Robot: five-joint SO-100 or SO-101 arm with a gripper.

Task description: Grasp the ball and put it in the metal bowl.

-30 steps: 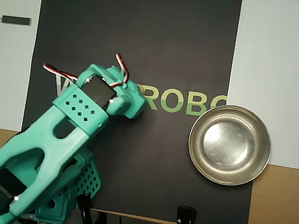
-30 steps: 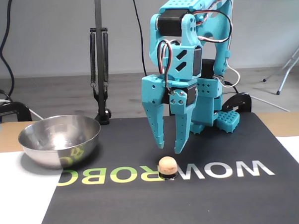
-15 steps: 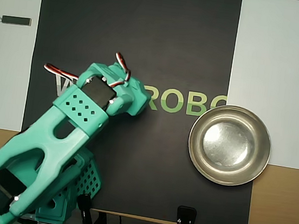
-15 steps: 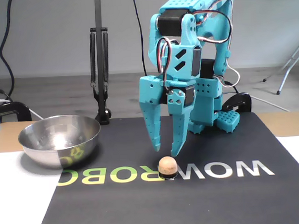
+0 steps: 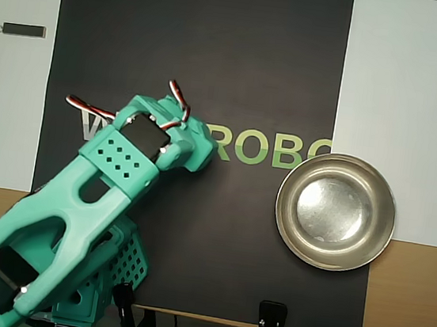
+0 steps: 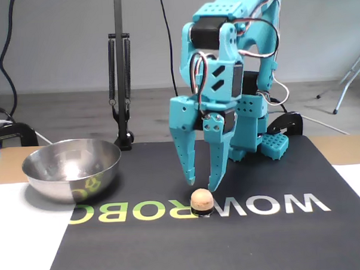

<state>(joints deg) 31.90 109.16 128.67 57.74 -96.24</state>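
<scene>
The ball (image 6: 201,198) is a small peach-beige sphere resting on the black mat on the green-and-white lettering. My teal gripper (image 6: 202,183) points straight down right above it. Its jaws are open and the fingertips (image 6: 214,182) hang just over the ball's top, one on each side, not touching it. In the overhead view the gripper (image 5: 202,150) covers the ball, so the ball is hidden there. The metal bowl (image 6: 62,182) stands empty on the mat's edge, to the left in the fixed view and to the right in the overhead view (image 5: 282,219).
The black mat (image 5: 216,51) carries the printed letters. A small dark bar (image 5: 23,29) lies on the white surface at far left. Black clamps (image 5: 271,323) grip the table's near edge. A lamp post with springs (image 6: 121,84) stands behind the bowl.
</scene>
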